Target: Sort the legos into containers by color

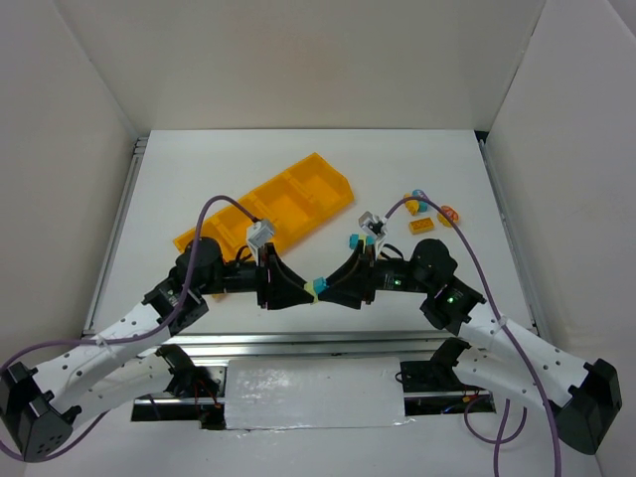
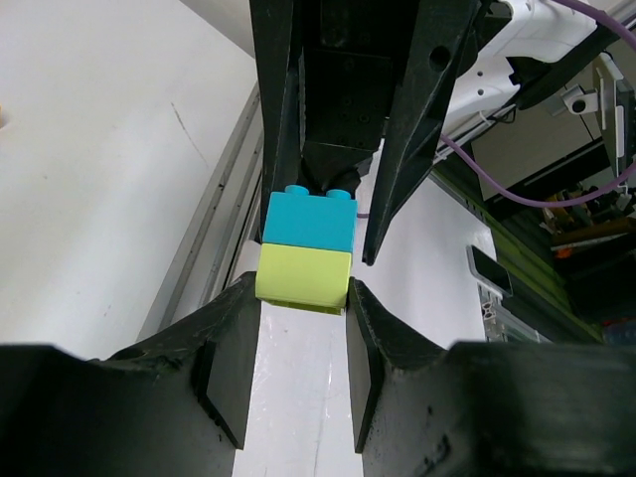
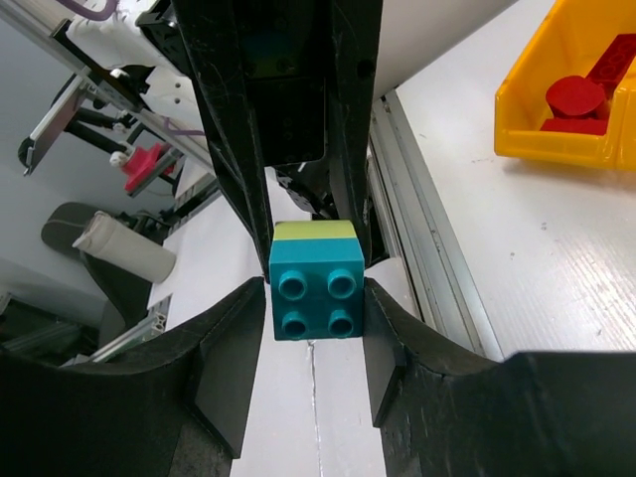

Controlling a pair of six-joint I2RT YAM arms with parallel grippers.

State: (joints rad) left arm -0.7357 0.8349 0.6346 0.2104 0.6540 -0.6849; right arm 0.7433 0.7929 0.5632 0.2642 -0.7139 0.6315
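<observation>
Left gripper (image 2: 303,298) clamps yellow-green brick (image 2: 303,278), right gripper (image 3: 316,298) clamps joined teal brick (image 3: 318,310), near table's (image 1: 199,169) front edge

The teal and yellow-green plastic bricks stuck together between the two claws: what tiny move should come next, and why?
Probably pull apart: left gripper clamps the yellow-green plastic brick, right gripper the teal plastic brick stacked on it; colour sorting needs them separate.

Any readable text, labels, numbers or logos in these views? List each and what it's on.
None readable in any view.
No print on the teal-blue plastic brick or the yellow-green plastic brick.
No print on the long orange-yellow plastic tray.
Any marking on the white module on the left wrist: too small to tell.
</observation>
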